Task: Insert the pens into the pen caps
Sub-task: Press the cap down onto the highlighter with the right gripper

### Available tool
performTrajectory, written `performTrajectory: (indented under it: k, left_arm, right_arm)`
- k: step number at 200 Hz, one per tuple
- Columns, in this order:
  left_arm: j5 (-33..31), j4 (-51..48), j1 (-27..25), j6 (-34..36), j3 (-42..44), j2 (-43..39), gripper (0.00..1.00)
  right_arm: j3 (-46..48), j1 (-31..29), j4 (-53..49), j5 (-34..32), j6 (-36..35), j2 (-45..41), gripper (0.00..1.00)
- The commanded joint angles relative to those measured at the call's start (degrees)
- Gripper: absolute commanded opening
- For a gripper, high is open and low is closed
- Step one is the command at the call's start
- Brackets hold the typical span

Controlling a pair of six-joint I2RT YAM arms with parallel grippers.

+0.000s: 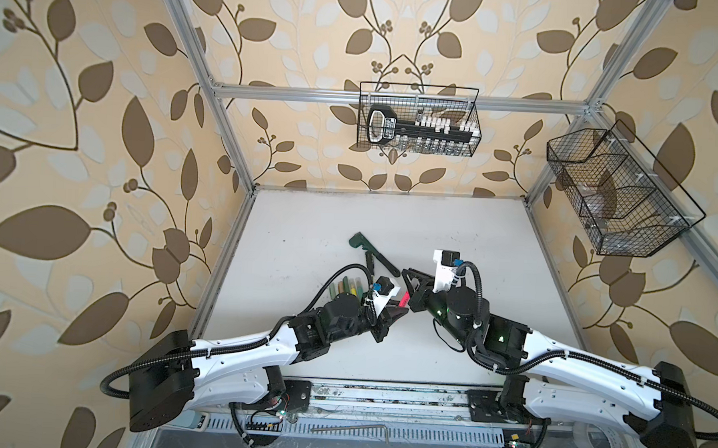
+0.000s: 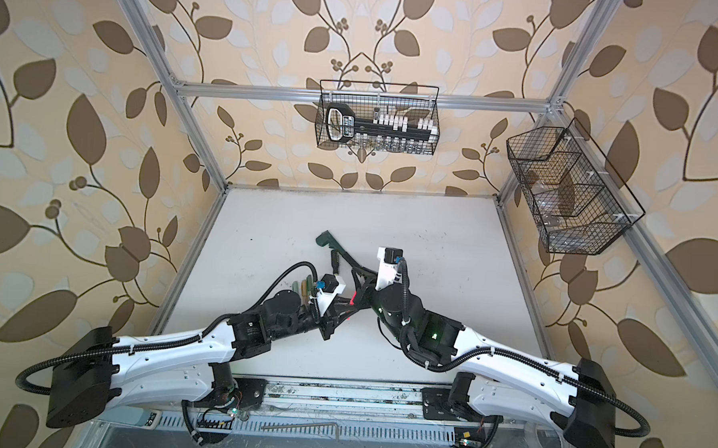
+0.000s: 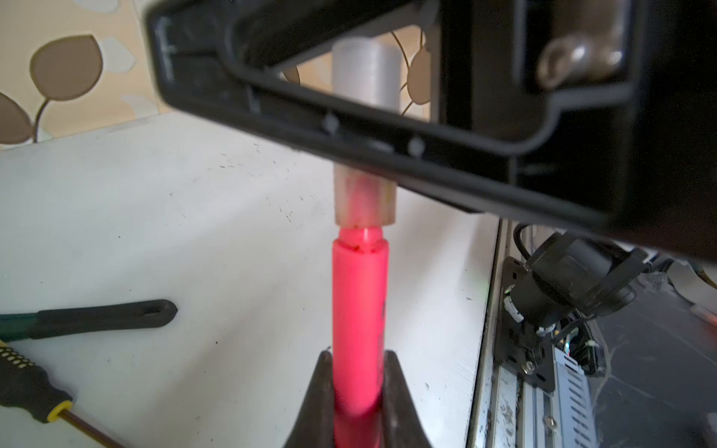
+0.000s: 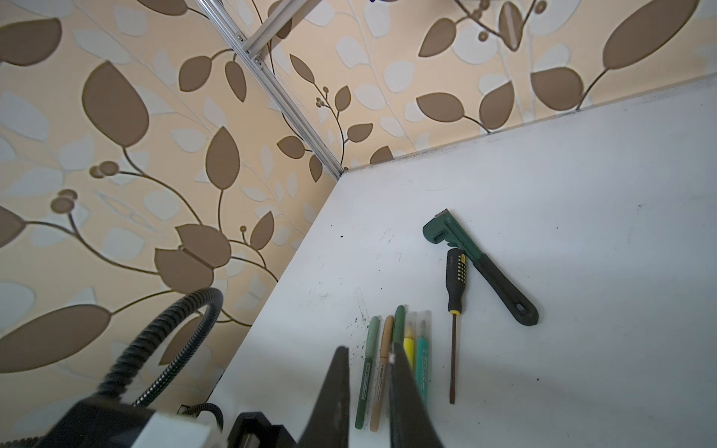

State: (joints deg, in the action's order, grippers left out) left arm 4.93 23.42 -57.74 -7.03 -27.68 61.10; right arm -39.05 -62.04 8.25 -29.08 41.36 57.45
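Note:
My left gripper [image 3: 359,355] is shut on the neon pink pen [image 3: 359,291], which points away from its camera. A pale translucent pen cap [image 3: 364,201] sits over the pen's tip, with the collar below it still showing. A finger [image 3: 388,143] of my right gripper crosses in front of the cap, and that gripper [image 4: 368,349] is shut on it. In both top views the two grippers [image 1: 403,314] [image 1: 407,275] meet mid-table round the pink pen [image 2: 352,299]. Several capped pens [image 4: 382,372] lie side by side on the table [image 4: 582,194].
A dark green wrench [image 4: 477,260] and a black-handled screwdriver [image 4: 454,294] lie just beyond the row of pens. Wire baskets hang on the back wall [image 1: 418,119] and the right rail [image 1: 612,194]. A hex key [image 1: 348,430] lies by the front rail.

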Motion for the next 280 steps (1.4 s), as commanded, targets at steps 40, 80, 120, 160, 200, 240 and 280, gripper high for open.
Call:
performTrajectory:
  k: [40, 80, 120, 160, 200, 240, 280]
  left_arm:
    - [-9.9, 3.7, 1.0, 2.1, -6.7, -3.4, 0.00]
    - [-13.8, 2.9, 2.7, 1.9, -9.9, -6.3, 0.00]
    - [-11.2, 2.0, 6.6, 1.4, -14.3, -6.0, 0.00]
    - [-10.5, 2.3, 9.1, 0.5, -16.8, -5.1, 0.00]
    - [-13.4, 1.7, 12.7, -3.1, -19.1, -5.3, 0.00]
    - [-9.3, -1.1, 15.6, -3.1, -22.3, -5.8, 0.00]
    - [-7.8, -1.7, 17.2, -2.7, -21.9, -7.8, 0.00]
  right_arm:
    - [6.3, -9.1, 1.5, 0.5, 3.3, 0.5, 0.00]
    - [9.0, -13.8, 4.8, -1.2, 3.7, 0.4, 0.00]
    - [10.3, -16.5, 8.0, -0.9, 3.9, 1.5, 0.00]
    - [10.7, -18.8, 9.2, -1.8, 4.2, 2.6, 0.00]
    - [11.0, -20.0, 12.3, 0.2, 3.7, 3.8, 0.00]
    - [9.2, -22.1, 11.5, 3.2, -2.8, 4.7, 0.00]
    - [8.5, -22.4, 4.1, 7.1, -7.8, 3.3, 0.00]
